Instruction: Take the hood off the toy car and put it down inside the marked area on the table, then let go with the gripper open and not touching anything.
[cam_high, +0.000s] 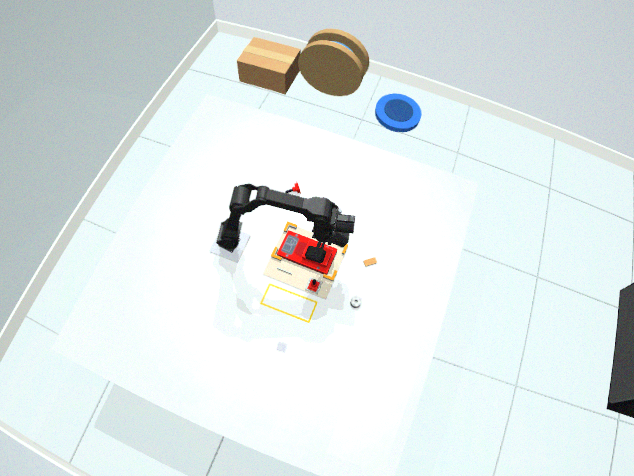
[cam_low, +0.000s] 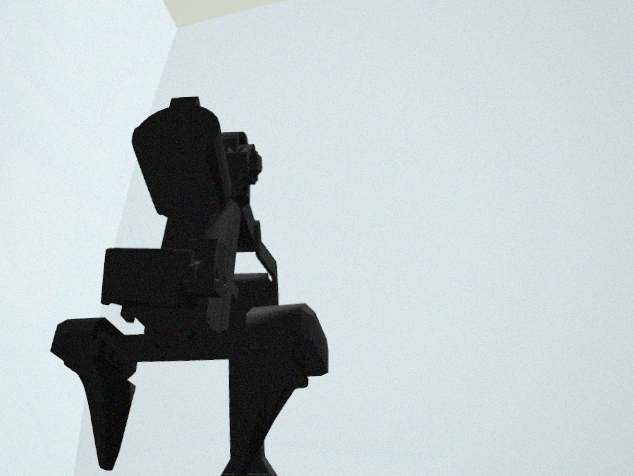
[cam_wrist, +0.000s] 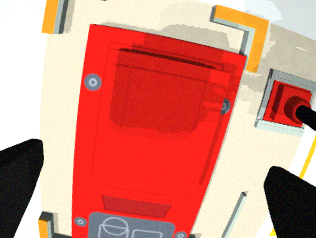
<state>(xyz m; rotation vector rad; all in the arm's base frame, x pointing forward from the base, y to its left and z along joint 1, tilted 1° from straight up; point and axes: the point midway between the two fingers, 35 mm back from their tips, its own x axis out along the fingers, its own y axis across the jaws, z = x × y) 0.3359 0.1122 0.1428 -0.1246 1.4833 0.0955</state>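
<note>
The red toy car (cam_high: 294, 257) (cam_wrist: 87, 125) lies on a cream board (cam_high: 299, 279) (cam_wrist: 60, 100) with its grey windscreen end at left in the top view. Its hood (cam_high: 328, 259) (cam_wrist: 160, 100), a raised red panel, lies on the other end, partly shadowed and partly hidden by the gripper in the top view. My gripper (cam_high: 319, 243) (cam_low: 179, 456) (cam_wrist: 159, 166) is open and empty above the car, its fingers on either side of the body in the wrist view. The marked area, a yellow outline (cam_high: 285, 312) (cam_wrist: 308, 162), lies beside the board.
Orange corner brackets (cam_high: 290, 225) (cam_wrist: 260, 35) stand around the car. A red part with a black knob (cam_high: 313, 284) (cam_wrist: 285, 107) sits on the board near the outline. An orange block (cam_high: 369, 261), a grey ring (cam_high: 355, 298) and a red piece (cam_high: 296, 188) lie off the board.
</note>
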